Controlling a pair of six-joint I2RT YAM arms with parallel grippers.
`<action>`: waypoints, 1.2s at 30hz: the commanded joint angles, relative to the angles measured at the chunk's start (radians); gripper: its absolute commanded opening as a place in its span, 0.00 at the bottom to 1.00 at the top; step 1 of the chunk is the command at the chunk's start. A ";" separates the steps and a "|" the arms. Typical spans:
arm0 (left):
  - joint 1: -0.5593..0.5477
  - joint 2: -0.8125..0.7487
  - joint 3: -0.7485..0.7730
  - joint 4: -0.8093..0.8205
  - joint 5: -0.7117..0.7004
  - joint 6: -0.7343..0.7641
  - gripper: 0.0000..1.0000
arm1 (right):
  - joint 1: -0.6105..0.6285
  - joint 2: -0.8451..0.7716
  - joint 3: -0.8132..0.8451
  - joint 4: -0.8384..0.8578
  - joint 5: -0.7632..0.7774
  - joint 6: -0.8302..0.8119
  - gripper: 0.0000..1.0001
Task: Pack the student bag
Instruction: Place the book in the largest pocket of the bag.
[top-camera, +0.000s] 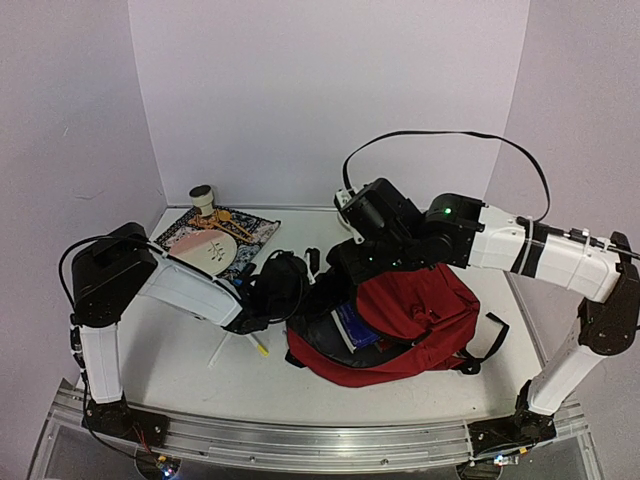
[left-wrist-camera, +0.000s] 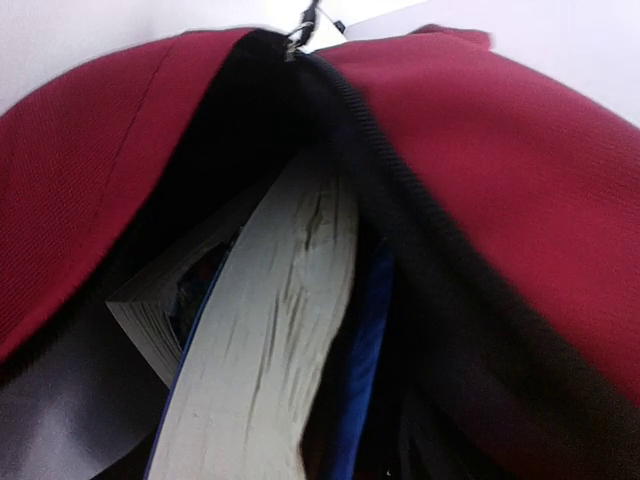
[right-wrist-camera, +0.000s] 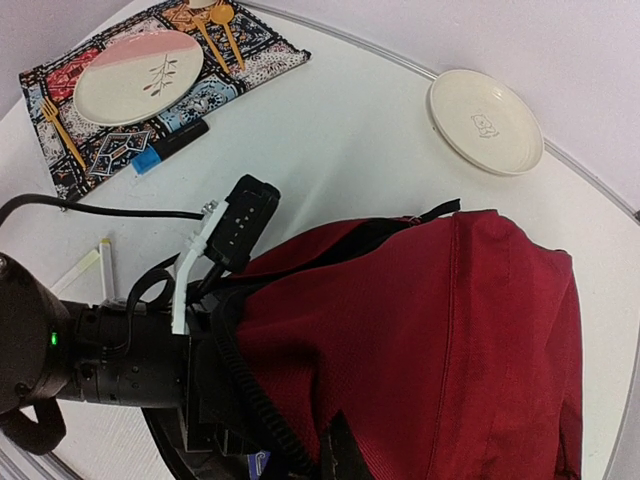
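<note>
I have the bag (top-camera: 420, 310) lying on its side on the desk (top-camera: 170, 350), its mouth turned toward my left arm (top-camera: 190, 285). The mouth gapes with black lining showing. A book (left-wrist-camera: 280, 330) with a blue cover and pale page edges leans inside it. The zipper pull (left-wrist-camera: 295, 40) hangs at the top of the opening.

My left jaws are at the bag's mouth. Their tips are hidden in every view, so I cannot tell whether they are spread or closed. My right arm (top-camera: 520, 245) reaches over the bag, and the right jaws are pressed together at the bag's upper edge by the mouth. Whether cloth is pinched between them I cannot tell.

Left of and behind the bag lies a patterned mat (right-wrist-camera: 255, 50) carrying a pink-and-cream plate (right-wrist-camera: 140, 80) and gold cutlery (right-wrist-camera: 222, 30). A marker (right-wrist-camera: 170, 147) lies at the mat's edge nearer the bag. A white saucer (right-wrist-camera: 485, 120) sits beyond the bag's far side, apart from it. Two thin white sticks (right-wrist-camera: 104, 275) lie on the desk left of the bag's mouth.
</note>
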 joint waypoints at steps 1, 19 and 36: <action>-0.008 -0.140 -0.002 -0.008 -0.095 0.107 0.65 | 0.005 -0.061 -0.003 0.034 0.023 0.010 0.01; -0.008 -0.179 -0.046 -0.084 -0.095 -0.021 0.07 | 0.006 -0.050 0.016 0.045 0.000 -0.001 0.00; -0.012 -0.009 0.174 -0.062 -0.134 0.024 0.11 | 0.005 -0.058 0.008 0.059 -0.035 -0.008 0.01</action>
